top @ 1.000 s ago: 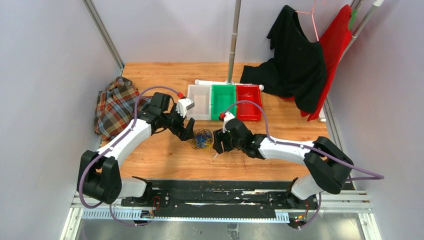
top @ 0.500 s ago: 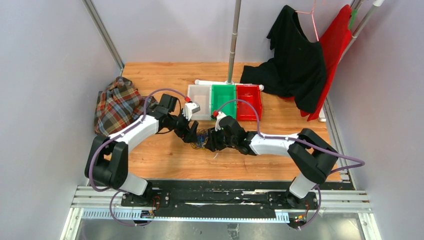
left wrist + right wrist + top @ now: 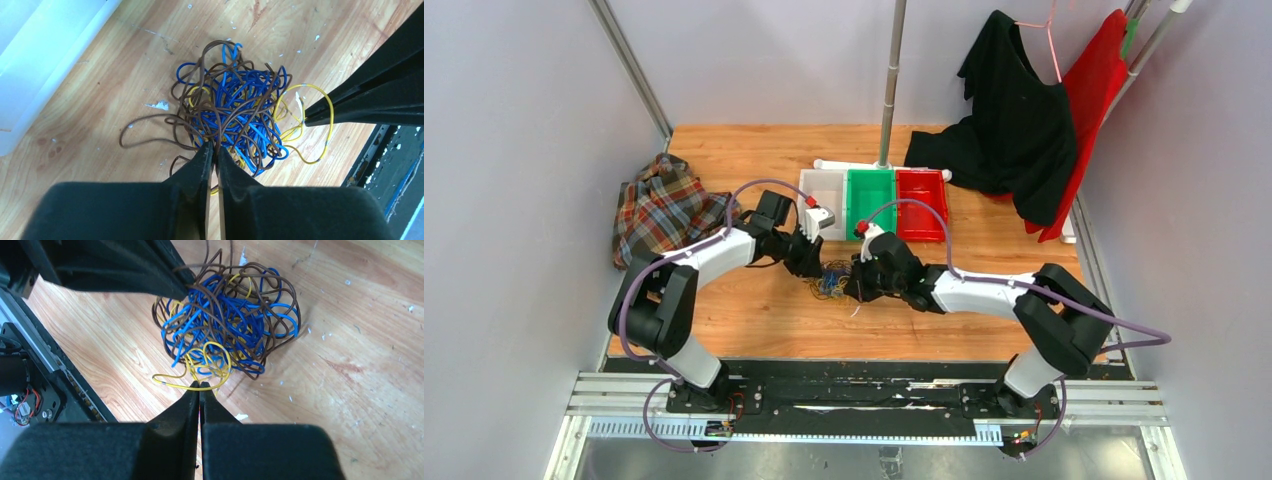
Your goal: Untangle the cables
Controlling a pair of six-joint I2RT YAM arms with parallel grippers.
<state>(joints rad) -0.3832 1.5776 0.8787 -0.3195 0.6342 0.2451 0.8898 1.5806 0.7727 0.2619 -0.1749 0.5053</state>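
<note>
We see the cables point(image 3: 830, 280) as one tangle mid-bench point(image 3: 754, 320), between both arms. Our left end effector point(image 3: 212, 148) is clamped on a brown strand, our right end effector point(image 3: 200, 386) on a yellow loop.

A scuffed orange-brown wooden tabletop point(image 3: 754, 320) fills the middle, boxed in by pale lilac walls point(image 3: 514, 150). At 9 o'clock lies a crumpled plaid cloth point(image 3: 659, 205). At 12 a grey upright pole point(image 3: 889, 90) stands behind a white plastic bin point(image 3: 824, 185), a green plastic bin point(image 3: 870, 195) and a red plastic bin point(image 3: 921, 200). At 2 hang a black garment point(image 3: 1014, 110) and a red garment point(image 3: 1094, 100).
</note>
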